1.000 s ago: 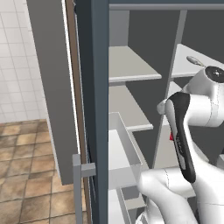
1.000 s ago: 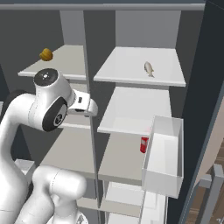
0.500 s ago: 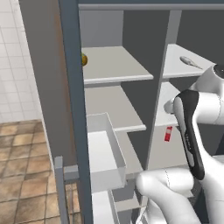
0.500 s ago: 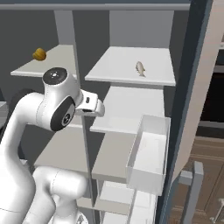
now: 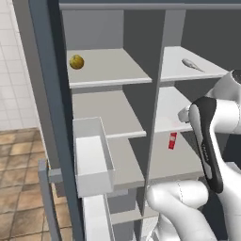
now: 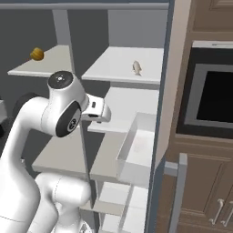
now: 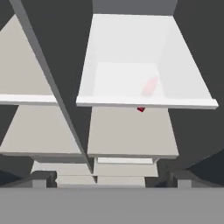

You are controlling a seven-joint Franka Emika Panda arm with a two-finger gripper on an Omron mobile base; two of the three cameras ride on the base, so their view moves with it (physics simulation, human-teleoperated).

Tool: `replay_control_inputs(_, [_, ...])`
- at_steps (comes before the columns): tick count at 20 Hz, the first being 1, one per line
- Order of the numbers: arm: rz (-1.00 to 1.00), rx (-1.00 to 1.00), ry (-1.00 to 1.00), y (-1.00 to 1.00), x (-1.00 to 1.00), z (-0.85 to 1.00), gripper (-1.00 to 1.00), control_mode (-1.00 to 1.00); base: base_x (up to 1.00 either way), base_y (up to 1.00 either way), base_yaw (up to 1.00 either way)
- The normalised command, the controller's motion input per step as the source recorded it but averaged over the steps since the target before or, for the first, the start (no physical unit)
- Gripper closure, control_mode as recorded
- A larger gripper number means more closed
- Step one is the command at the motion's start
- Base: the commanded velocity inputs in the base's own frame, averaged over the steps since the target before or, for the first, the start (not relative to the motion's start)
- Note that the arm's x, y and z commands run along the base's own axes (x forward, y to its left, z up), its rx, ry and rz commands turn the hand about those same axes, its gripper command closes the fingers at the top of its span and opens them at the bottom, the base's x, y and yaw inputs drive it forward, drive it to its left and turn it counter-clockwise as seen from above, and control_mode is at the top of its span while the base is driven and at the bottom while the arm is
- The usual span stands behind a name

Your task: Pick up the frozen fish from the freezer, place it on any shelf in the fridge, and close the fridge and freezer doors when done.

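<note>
Top right shelf (image 6: 123, 68) with frozen fish (image 6: 136, 68), above the spread-wide, empty end effector (image 7: 112, 180).

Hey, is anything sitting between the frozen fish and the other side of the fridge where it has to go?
Yes. The frozen fish lies on the top right shelf, and the vertical divider separates it from the left shelves. It must come out the open front and around that wall. Nothing else visible blocks it.

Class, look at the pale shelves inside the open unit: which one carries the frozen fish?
The top shelf of the right-hand column. The frozen fish lies there; the top left shelf carries a yellow ball, and a red bottle stands lower.
</note>
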Motion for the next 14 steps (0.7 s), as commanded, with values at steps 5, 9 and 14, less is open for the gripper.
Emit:
replay_control_inputs(5, [0.00,0.00,0.00,0.00,0.00,0.00,-1.00,1.00,-0.55,0.02,0.00])
replay_control_inputs(9, [0.00,0.00,0.00,0.00,0.00,0.00,-1.00,1.00,-0.56,0.15,0.00])
replay_control_inputs(14, [0.00,0.00,0.00,0.00,0.00,0.00,-1.00,1.00,-0.45,0.43,0.00])
